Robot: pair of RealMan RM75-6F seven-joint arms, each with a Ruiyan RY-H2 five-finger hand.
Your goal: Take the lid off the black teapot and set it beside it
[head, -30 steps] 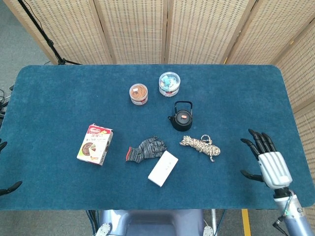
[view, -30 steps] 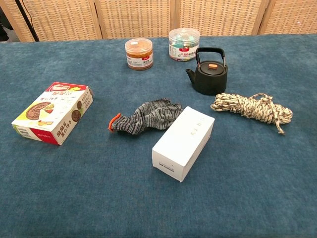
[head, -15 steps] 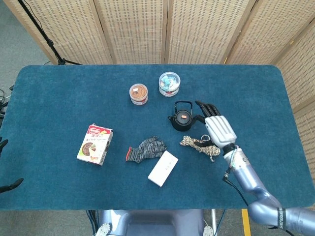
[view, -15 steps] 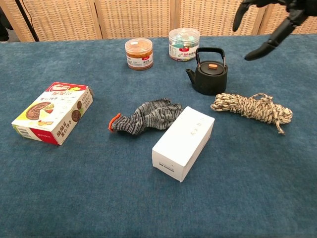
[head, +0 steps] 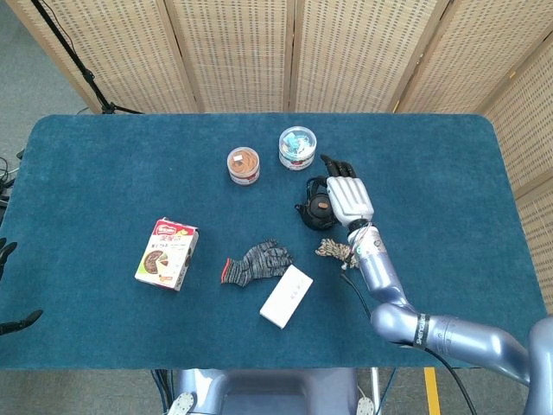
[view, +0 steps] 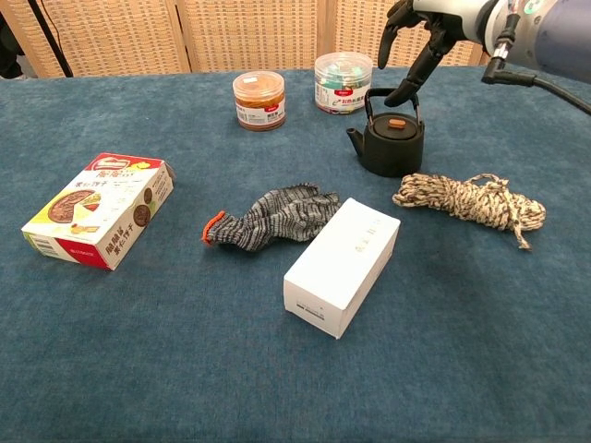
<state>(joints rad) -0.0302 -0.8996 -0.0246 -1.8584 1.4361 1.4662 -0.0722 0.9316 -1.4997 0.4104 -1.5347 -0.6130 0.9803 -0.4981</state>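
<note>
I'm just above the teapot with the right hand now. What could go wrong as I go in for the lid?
The black teapot has its handle arched right over the lid, so the right hand may snag it and tip the pot. The knob is small, easy to miss. The rope crowds the nearby set-down space.

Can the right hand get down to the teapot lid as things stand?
Probably yes. The right hand hovers open just above the teapot, but the upright handle arches over the lid, so the fingers must come in beside it.
</note>
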